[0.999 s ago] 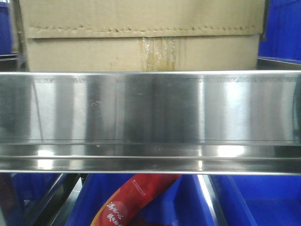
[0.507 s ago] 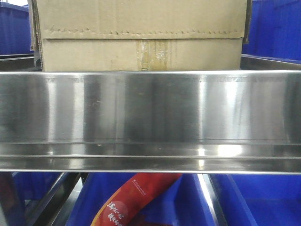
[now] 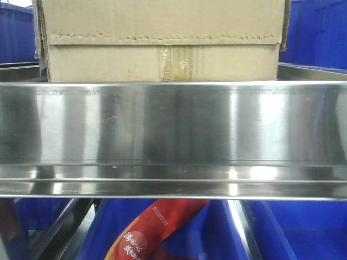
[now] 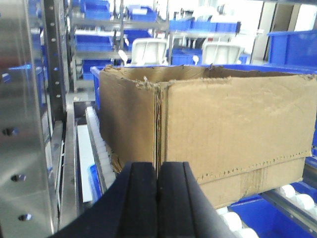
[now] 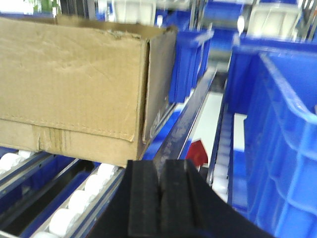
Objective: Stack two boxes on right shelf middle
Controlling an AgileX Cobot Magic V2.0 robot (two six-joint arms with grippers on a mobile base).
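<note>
One brown cardboard box [image 3: 162, 40] sits on the steel shelf, behind its wide shiny front lip [image 3: 173, 122]; a jagged flap seam and a tape strip mark its front. In the left wrist view the box [image 4: 223, 134] rests on white rollers, and my left gripper [image 4: 158, 168] is shut and empty just in front of the box's near left corner. In the right wrist view the box [image 5: 74, 84] is at the left, and my right gripper [image 5: 159, 166] is shut and empty beside its right front corner. No second box shows.
Blue plastic bins flank the box [image 5: 282, 129] and fill the racks behind [image 4: 292, 47]. A perforated steel upright [image 4: 20, 124] stands at the left. White rollers [image 5: 74, 203] run under the box. Below the shelf a blue bin holds a red packet [image 3: 157, 227].
The box has shifted away from the camera and looks narrower, its side edges now in view. In the last half second it has hardly moved.
</note>
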